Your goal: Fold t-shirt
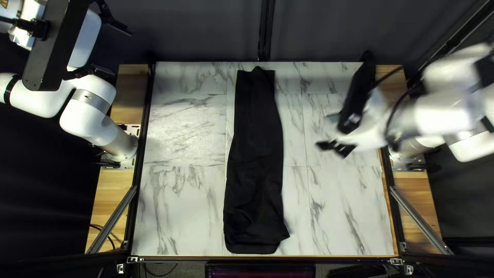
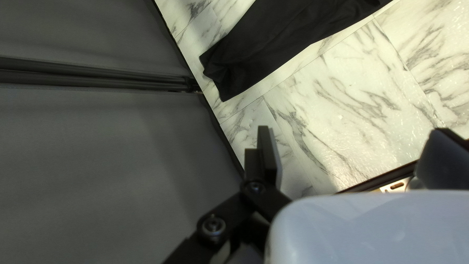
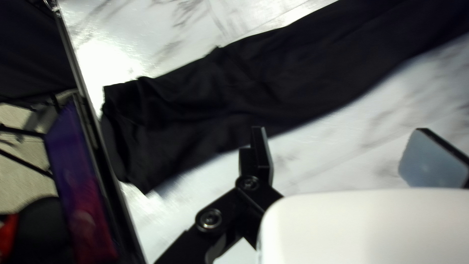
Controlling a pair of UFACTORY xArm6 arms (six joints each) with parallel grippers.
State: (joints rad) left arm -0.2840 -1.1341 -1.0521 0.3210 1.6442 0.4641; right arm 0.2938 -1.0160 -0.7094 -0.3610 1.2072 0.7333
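Right, looking at a black t-shirt point(image 1: 254, 154) laid on the marble-patterned worktop point(image 1: 180, 206), in one long, narrow strip down the middle, from close by the far edge to just short of the near edge. Can make out a small dark bump at the tip of the narrower far end, and a corner poking out from the broader near end, toward the right of the top left view. Can see soft creases along the cloth, with deeper rumples around the near end. Have the left gripper point(image 1: 122, 54) raised at the top left of the top left view, well apart from the t-shirt, with fingers point(image 2: 266, 151) spread wide. In its wrist view, see the far end of the t-shirt ahead, and the dark curtain point(image 1: 190, 31) beside the worktop. Have the right gripper point(image 1: 334, 148) over the right part of the worktop, clear of the t-shirt, also with fingers point(image 3: 261, 151) wide apart. In its wrist view, catch the near end of the t-shirt ahead, with a screen point(image 3: 83, 186) just beyond the worktop's edge and a partly hidden red thing point(image 3: 7, 234) past that. Along both sides of the worktop, find wooden boards point(image 1: 114, 190) under the arm bases.
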